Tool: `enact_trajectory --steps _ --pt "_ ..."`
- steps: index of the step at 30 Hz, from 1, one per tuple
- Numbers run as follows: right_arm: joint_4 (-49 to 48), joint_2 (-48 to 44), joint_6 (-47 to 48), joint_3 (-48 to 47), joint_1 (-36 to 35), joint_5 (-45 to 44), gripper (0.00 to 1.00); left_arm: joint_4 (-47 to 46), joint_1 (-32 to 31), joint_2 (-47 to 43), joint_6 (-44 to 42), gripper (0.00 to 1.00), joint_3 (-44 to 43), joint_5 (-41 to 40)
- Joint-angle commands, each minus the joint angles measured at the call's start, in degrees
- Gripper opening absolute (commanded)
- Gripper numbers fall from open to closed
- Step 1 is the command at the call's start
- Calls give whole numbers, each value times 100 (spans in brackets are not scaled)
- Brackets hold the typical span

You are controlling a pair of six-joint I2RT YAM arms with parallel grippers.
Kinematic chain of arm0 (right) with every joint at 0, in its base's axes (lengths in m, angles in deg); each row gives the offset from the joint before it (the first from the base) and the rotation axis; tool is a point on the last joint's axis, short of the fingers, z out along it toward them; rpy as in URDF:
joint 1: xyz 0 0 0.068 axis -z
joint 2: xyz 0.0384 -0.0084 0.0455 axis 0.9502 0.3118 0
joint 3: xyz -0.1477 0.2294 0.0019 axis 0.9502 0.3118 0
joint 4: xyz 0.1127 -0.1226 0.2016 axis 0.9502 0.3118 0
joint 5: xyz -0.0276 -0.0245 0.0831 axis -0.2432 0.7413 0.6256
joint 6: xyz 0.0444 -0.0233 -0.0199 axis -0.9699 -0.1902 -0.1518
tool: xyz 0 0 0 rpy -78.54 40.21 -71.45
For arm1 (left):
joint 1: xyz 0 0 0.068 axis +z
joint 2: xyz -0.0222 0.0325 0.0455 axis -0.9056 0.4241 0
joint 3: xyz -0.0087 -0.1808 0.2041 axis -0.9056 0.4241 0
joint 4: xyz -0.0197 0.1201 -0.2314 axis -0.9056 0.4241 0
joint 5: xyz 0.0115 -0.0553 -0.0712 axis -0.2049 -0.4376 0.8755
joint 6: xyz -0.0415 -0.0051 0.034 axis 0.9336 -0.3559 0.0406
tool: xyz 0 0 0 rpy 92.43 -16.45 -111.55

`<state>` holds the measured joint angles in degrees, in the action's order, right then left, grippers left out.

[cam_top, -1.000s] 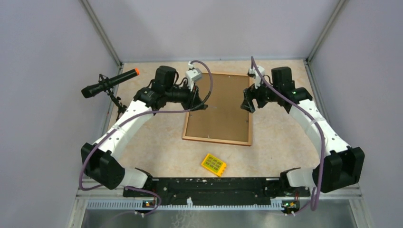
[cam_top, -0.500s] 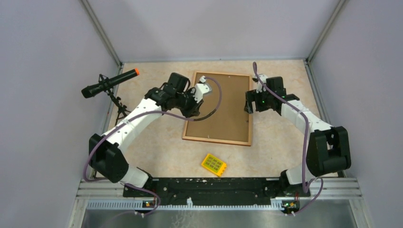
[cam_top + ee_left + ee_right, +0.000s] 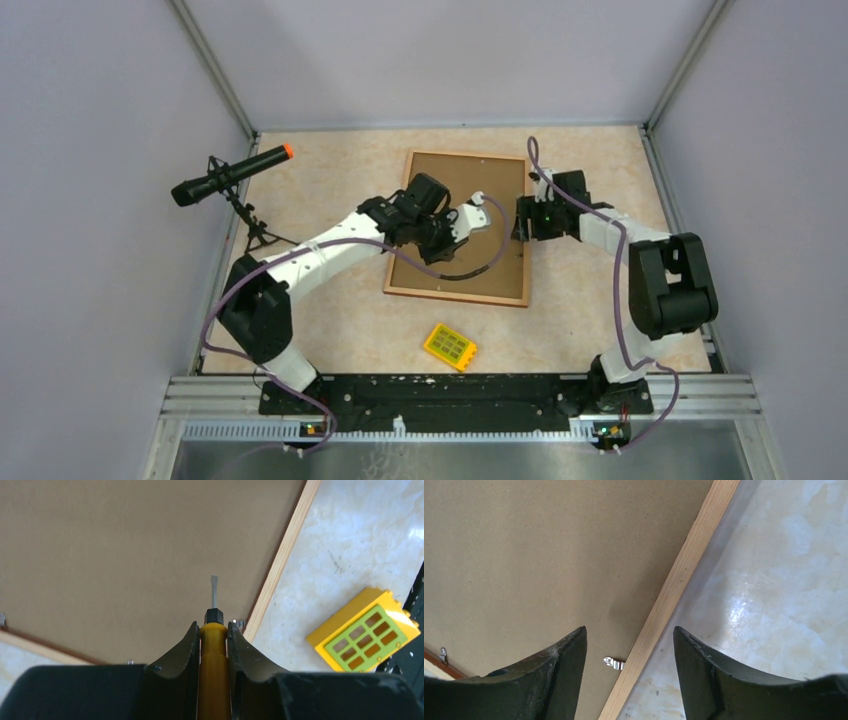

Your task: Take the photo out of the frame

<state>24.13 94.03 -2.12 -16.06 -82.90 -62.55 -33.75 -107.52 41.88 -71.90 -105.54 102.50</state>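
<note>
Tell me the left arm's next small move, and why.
Probably bring the screwdriver tip to the metal clip by the frame rim: the left gripper is shut on the tool, its blade sits over bare backing board still short of that clip, which seems to hold the board in.

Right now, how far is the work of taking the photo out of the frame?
Done: the frame lies face down and the left gripper is shut on a screwdriver above its back. In hand: the right gripper hangs open over the right rim, near a clip. Left: the clips seem unturned, the back is in place, the photo hidden.
</note>
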Motion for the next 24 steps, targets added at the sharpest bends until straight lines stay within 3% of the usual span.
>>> enact_trajectory --steps 1,14,24 --pt "-452 158 -146 -53 61 238 59 -1096 -225 221 55 0 -208 611" --pt "-681 457 -281 121 61 817 34 -2377 -606 1241 444 0 -506 816" --pt "-683 699 -282 170 61 728 30 -2668 -638 1669 425 0 -548 657"
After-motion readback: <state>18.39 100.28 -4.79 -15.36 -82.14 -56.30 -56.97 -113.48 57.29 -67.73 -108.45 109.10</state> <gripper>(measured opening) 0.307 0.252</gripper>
